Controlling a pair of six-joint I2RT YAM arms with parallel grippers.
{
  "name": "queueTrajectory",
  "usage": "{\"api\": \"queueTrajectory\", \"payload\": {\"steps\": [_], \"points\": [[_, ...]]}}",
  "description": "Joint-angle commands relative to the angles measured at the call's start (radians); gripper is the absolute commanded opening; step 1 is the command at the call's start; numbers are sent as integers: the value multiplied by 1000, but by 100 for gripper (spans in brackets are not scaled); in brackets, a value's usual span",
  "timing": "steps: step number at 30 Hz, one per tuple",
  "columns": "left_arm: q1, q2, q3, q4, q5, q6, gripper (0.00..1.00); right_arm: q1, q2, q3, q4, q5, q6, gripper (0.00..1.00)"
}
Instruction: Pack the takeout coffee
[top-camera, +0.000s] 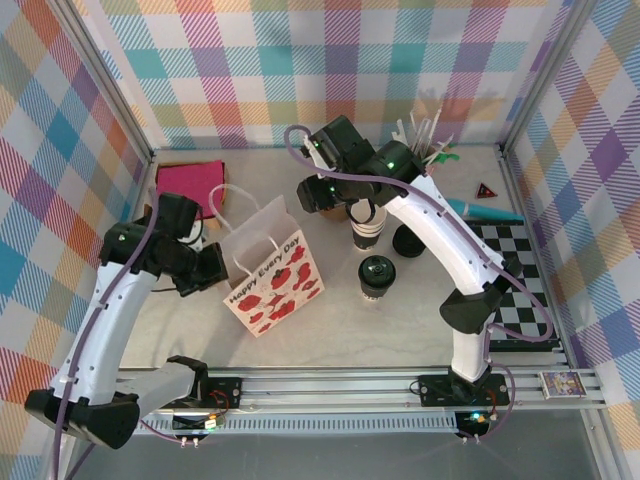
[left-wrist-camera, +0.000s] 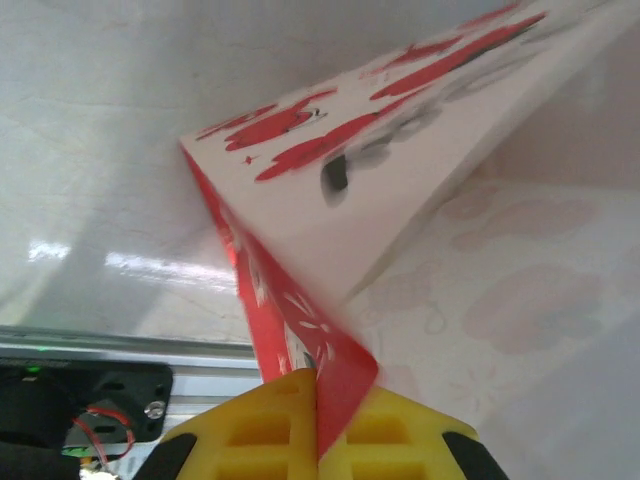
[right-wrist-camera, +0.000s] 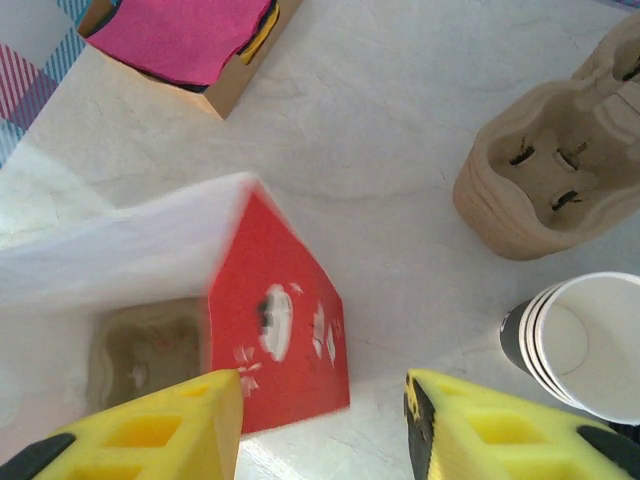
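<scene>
Pinching at far left: the left gripper (left-wrist-camera: 318, 420) is clenched on the red side fold of the paper bag (top-camera: 270, 275), its yellow jaws pressed together over the crease.
Felt box: behind that arm, a shallow cardboard box (top-camera: 190, 180) holds a soft magenta sheet.
Bag: thin white paper printed with red poppies. It stands upright with its mouth open and its brown floor visible from the right wrist camera. It looks easy to crumple.
Right gripper (right-wrist-camera: 322, 395): released, its jaws standing apart with nothing between them, hanging beside the bag's mouth.
Pulp carrier (right-wrist-camera: 540, 180): moulded brown fibre, rough and rounded, with slotted wells.
Cup stack (top-camera: 368, 228): nested white paper cups with a dark band and no lid, just right of the bag.
Takeout coffee (top-camera: 377, 272): upright on the pale tabletop (top-camera: 400, 330), just right of the bag and in front of the cup stack. Neither gripper touches it.
Handling: probably light to moderate in weight, and top-heavy if full. The thin paper wall would give under a hard squeeze, and the glossy black lid looks slick and could pop off. The safest hold seems to be across the white wall just below the lid rim, with the cup kept level.
Loose lid (top-camera: 408, 240): a flat black plastic disc, right of the stack.
Checkered mat (top-camera: 515, 275): black and white squares along the right edge.
</scene>
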Motion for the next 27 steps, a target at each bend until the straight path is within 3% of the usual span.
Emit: {"api": "queueTrajectory", "payload": {"steps": [1, 5, 11, 16, 22, 27], "points": [[5, 37, 128, -34, 92, 29, 0, -6, -13, 54, 8, -26, 18, 47], [6, 26, -35, -36, 117, 63, 0, -6, -12, 43, 5, -58, 7, 50], [5, -49, -4, 10, 3, 71, 0, -5, -48, -19, -25, -111, 13, 56], [5, -147, -72, 100, -22, 70, 0, 13, -117, -107, -4, -160, 17, 58], [3, -299, -164, 193, -66, 54, 0, 103, -212, -215, -15, -84, 23, 58], [-4, -444, -272, 229, -101, 57, 0, 187, -346, -432, 62, -67, 96, 59]]}}
